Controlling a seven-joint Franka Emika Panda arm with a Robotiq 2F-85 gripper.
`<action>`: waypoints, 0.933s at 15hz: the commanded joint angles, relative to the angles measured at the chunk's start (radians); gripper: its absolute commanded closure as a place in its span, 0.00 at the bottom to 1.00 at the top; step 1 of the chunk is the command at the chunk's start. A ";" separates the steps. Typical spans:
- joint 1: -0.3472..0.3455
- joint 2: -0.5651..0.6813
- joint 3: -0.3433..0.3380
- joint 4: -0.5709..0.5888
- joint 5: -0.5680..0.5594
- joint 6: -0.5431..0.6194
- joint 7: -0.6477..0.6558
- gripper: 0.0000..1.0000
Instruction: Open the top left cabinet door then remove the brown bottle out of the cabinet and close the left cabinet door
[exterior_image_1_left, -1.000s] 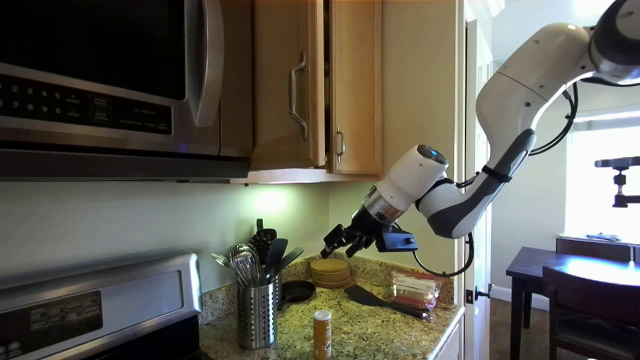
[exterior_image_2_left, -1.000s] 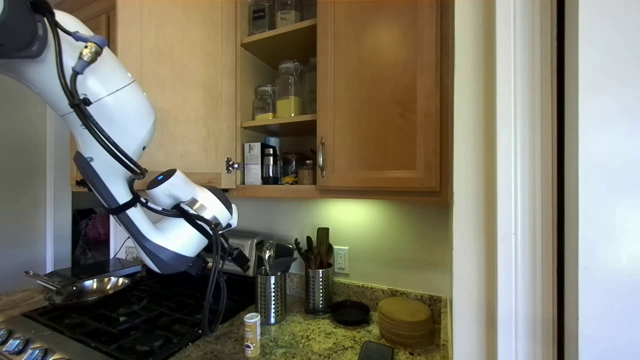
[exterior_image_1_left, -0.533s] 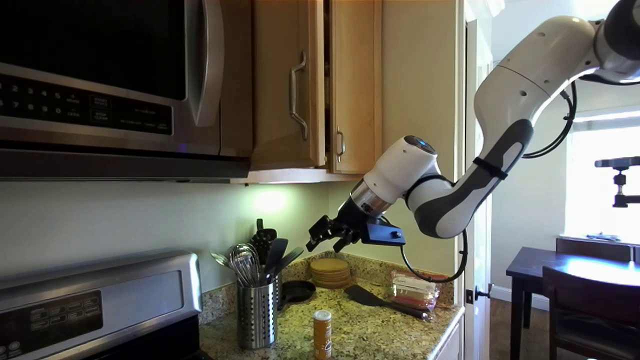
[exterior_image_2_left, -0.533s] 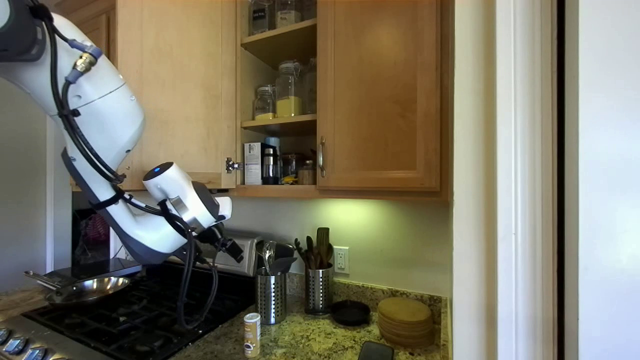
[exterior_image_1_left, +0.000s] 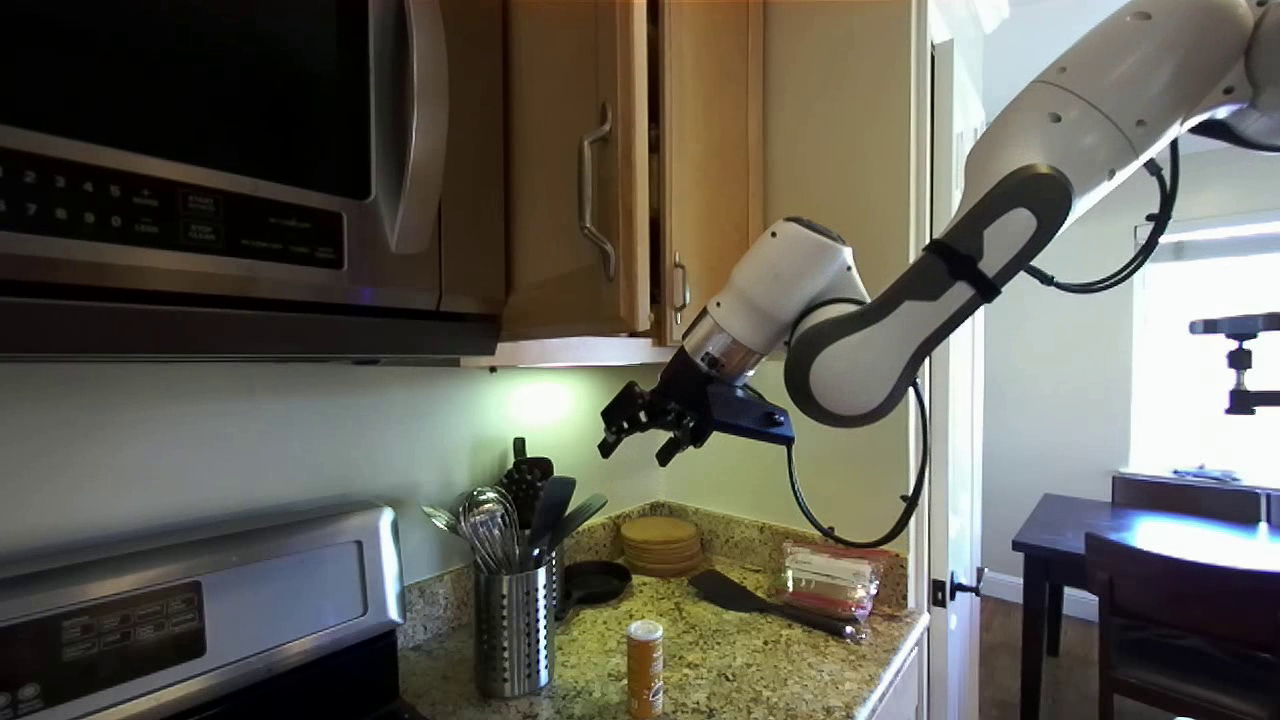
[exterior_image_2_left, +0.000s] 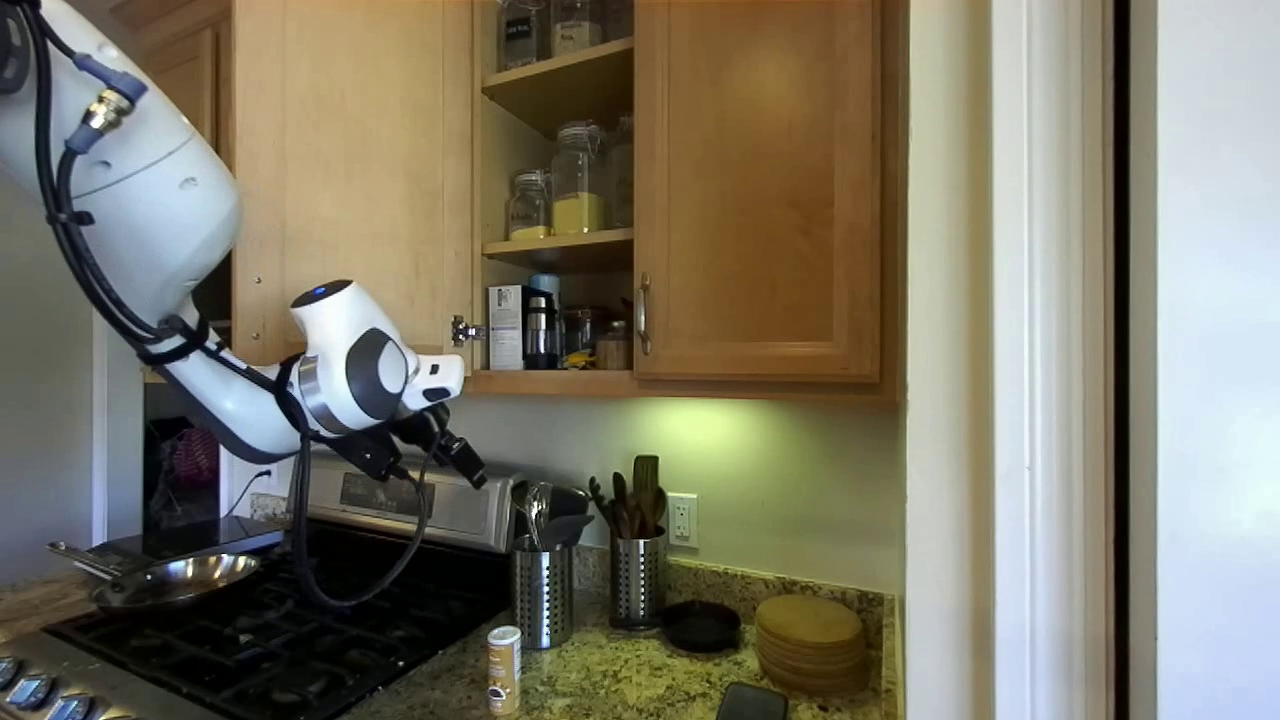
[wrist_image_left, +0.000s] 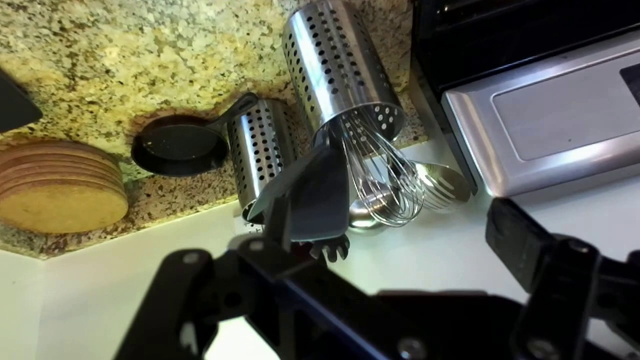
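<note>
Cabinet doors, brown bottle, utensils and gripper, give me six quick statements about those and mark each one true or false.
1. The left cabinet door stands open. True.
2. The brown bottle stands upright on the counter. True.
3. Both cabinet doors stand open. False: the right cabinet door is shut.
4. The brown bottle is being held. False: the gripper is open and empty, well apart from it.
5. A whisk sticks out of a steel utensil holder. True.
6. The brown bottle is taller than that holder. False: it is shorter.

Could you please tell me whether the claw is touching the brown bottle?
Apart: in an exterior view, wall and counter show between claw and brown bottle.
</note>
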 joint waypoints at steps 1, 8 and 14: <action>0.030 -0.087 -0.027 0.022 0.201 -0.131 -0.181 0.00; 0.000 -0.106 -0.034 0.067 0.229 -0.151 -0.218 0.00; 0.044 -0.126 -0.042 0.038 0.310 -0.143 -0.293 0.00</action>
